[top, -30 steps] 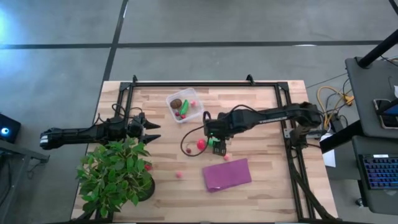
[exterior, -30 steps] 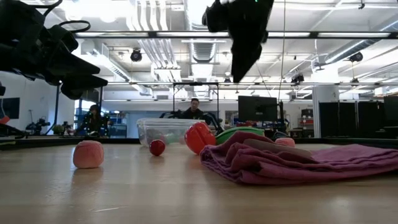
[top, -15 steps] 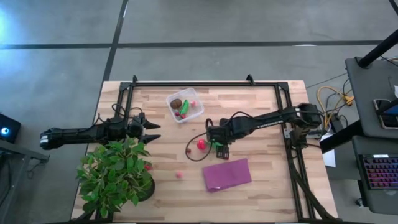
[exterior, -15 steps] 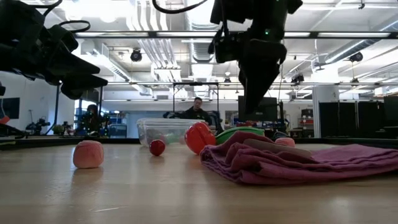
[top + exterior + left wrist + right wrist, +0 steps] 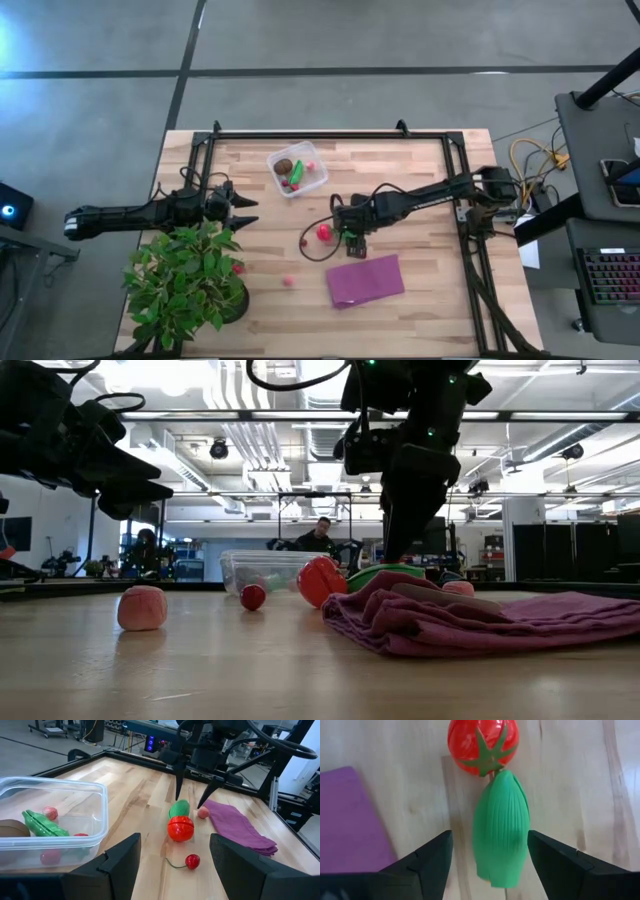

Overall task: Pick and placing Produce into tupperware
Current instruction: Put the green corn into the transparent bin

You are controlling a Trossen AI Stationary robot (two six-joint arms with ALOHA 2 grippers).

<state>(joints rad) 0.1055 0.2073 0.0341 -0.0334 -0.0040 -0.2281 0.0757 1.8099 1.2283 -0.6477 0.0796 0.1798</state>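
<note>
My right gripper is open and points down over a green oblong piece lying on the table. One finger stands on each side of the piece, clear of it. A red tomato lies against the piece's end. A cherry, a pink ball and a small pink piece also lie on the wood. The clear tupperware holds a brown ball, a green piece and red bits. My left gripper waits open at the table's left.
A crumpled purple cloth lies just on the near side of my right gripper. A leafy potted plant fills the near left corner under my left arm. A black frame runs round the table. People show in the room beyond.
My right gripper has come down from high above the table toward the green oblong piece, shifting a little toward the near edge, and now hangs just over it. The produce and my left arm have kept still.
</note>
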